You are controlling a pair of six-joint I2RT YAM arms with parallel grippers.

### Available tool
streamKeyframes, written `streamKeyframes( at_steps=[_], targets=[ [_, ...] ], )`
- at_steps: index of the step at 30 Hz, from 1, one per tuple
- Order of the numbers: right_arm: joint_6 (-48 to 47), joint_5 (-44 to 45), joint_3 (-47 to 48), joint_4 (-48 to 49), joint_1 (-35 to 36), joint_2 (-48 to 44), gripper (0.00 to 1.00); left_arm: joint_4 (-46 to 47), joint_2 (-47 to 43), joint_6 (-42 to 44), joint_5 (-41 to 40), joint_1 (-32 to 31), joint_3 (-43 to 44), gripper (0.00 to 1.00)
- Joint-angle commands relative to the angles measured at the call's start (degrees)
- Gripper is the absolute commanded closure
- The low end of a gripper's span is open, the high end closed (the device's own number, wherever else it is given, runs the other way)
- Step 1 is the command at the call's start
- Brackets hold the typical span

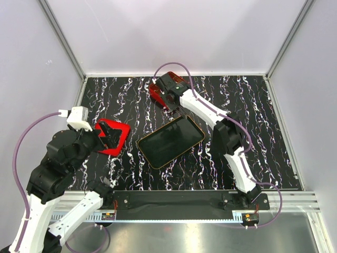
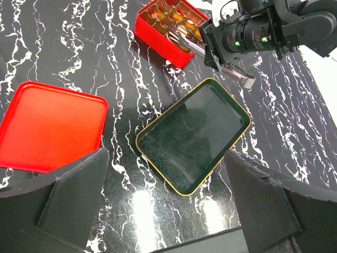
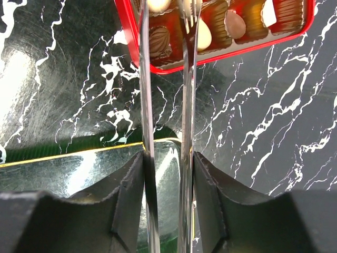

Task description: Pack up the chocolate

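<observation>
Packing looked close to its end, as I judged it: all the chocolate [image 3: 287, 13] I could see sat already in the red box [image 2: 158, 42], and none in the tray.

At the left, the left end effector [image 1: 109, 138] hovered over the red lid [image 2: 50, 126], its fingers spread wide with nothing between them. The lid lay flat on the bench [image 2: 79, 52], well apart from the box. In the middle lay the black gold-rimmed tray [image 2: 195, 134], bare inside. Near its far corner stood the box, its compartments holding dark brown and cream-white pieces.

The right end effector [image 3: 168, 179] was clamped on a pair of metal tongs [image 3: 146, 105]. Their tips reached over the near wall of the box to a cream-white piece [image 3: 204, 37]. Whether they pinched this piece or stood free of it, I could not tell.

The next move, I think, called for lifting the tongs straight up, without disturbing the neighbour pieces. After that, the lid would need to be set squarely on the box.
</observation>
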Motion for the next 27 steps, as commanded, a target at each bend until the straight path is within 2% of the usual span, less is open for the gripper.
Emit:
streamKeyframes(
  at_steps=[1, 9, 15, 18, 23, 25, 27],
  targets=[
    [-0.9, 1.6, 2.2, 2.4, -0.3, 0.5, 0.53, 3.0, -0.1, 0.9, -0.5, 0.2, -0.2, 0.01],
    [-2.2, 3.7, 4.7, 2.6, -0.2, -1.0, 0.5, 2.9, 0.4, 0.7, -0.1, 0.2, 0.3, 0.01],
    [-1.5, 4.7, 3.0, 0.5, -0.2, -7.8, 0.52, 2.9, 1.7, 0.7, 0.2, 0.2, 2.3, 0.01],
    [0.5, 6.6, -4.4, 0.2, -0.3, -15.1, 0.52, 2.8, 2.0, 0.7, 0.4, 0.2, 3.2, 0.01],
    [2.3, 8.7, -23.1, 5.5, -2.6, -29.1, 0.52, 3.0, 1.5, 0.2, 0.7, 0.2, 2.0, 0.01],
    [0.9, 9.4, -31.4, 9.8, -4.7, -31.6, 0.5, 3.7, 1.4, -0.3, 1.1, 0.2, 0.7, 0.01],
    [0.6, 10.2, -35.6, 11.9, -6.6, -33.4, 0.5, 4.0, 1.3, -0.5, 1.8, 0.2, -0.6, 0.01]
  ],
)
